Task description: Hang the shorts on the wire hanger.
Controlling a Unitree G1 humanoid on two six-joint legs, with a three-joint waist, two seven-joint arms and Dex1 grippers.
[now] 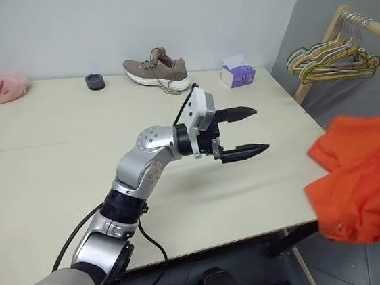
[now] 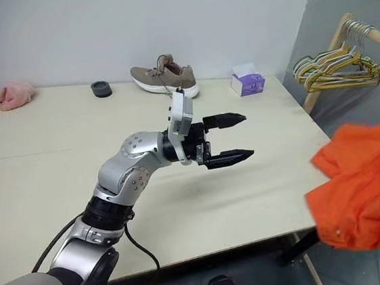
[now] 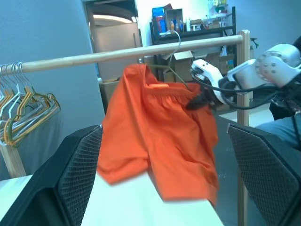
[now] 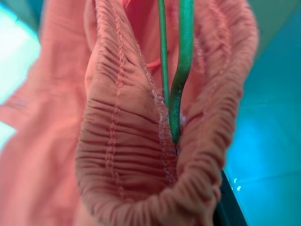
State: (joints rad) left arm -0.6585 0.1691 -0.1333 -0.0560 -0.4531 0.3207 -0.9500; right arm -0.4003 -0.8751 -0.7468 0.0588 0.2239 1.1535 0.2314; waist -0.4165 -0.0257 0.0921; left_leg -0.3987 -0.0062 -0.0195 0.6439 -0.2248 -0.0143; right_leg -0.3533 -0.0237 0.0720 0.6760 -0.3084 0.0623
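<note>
The bright orange shorts [image 1: 363, 174] hang in the air past the table's right edge, draped on the thin green wire hanger [image 4: 181, 70], which runs up through their gathered waistband. My right gripper [image 3: 196, 100] is shut on the waistband by the hanger's end. The hanger's hook [image 3: 177, 41] stands up by the wooden rail [image 3: 94, 59]; I cannot tell whether it rests on it. My left gripper [image 1: 260, 130] is open and empty above the middle of the table, pointing right toward the shorts and well apart from them.
A bunch of thicker hangers [image 1: 331, 59] hangs on the rail at the far right. On the pale table [image 1: 52, 155] are a brown shoe [image 1: 157, 71], a purple tissue box [image 1: 238, 74], a small black round object [image 1: 95, 81] and a pink fluffy cloth [image 1: 7, 87].
</note>
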